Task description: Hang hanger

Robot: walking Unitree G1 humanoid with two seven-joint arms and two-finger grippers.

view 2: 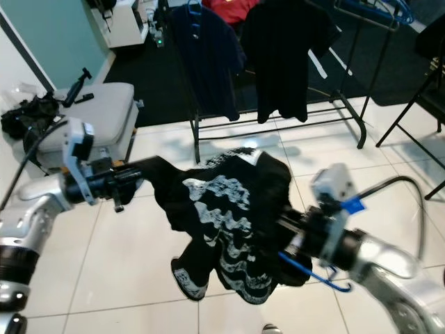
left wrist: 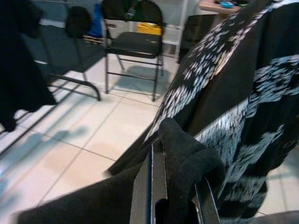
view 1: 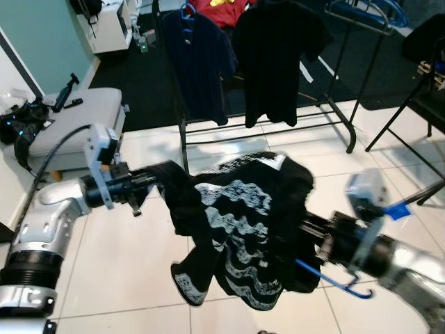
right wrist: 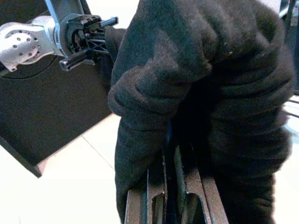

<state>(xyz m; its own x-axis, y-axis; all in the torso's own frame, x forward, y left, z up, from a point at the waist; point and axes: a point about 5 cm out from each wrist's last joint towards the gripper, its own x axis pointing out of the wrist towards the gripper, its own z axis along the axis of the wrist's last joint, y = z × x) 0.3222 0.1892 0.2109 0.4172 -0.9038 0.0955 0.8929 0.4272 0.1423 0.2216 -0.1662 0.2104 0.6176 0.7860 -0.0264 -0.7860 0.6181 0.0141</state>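
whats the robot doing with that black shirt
It is holding a black patterned shirt in the air between both arms, in front of a clothes rack where two dark shirts hang. The left gripper is shut on one end of the cloth, the right gripper on the other, beside a blue hanger.

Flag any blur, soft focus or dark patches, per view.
Left eye view: right gripper arm smeared by motion blur, rack garments sharp. Right eye view: much less smear. Left wrist view: patterned shirt slightly soft, cloth by the fingers out of focus. Right wrist view: dark fabric up close, left gripper behind fairly sharp.
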